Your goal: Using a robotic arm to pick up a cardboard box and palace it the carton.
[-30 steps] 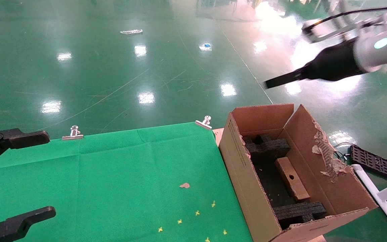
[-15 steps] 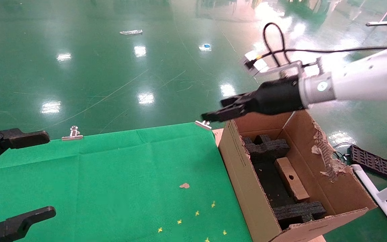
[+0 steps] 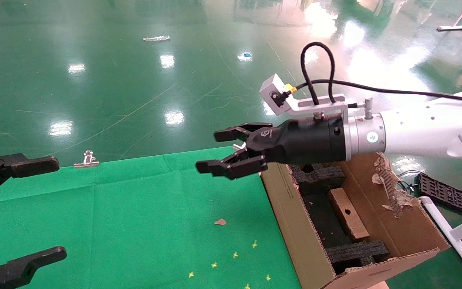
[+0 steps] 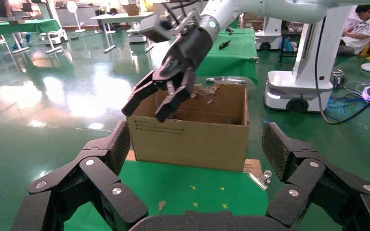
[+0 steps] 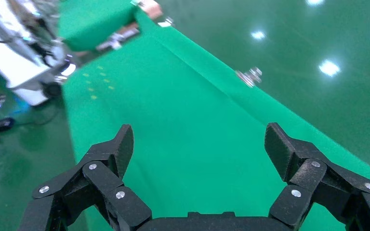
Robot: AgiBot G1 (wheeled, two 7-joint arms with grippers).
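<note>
Reaching out over the tabletop (image 3: 134, 208), the robotic arm (image 3: 415, 128) holds its right hand (image 3: 231, 150) wide and empty past the carton (image 3: 291, 212). Best move: clear that rim, keep it spread. Cardboard box (image 3: 348, 214) lies inside, between foam inserts (image 3: 357, 253). Left hand (image 3: 18, 208) parked wide. Carton's far wall is visible.

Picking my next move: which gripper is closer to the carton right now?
Right. The right gripper hangs open above the table's green cloth, just past the carton wall, its wrist over the carton. The left gripper sits open at the table's far left edge.
</note>
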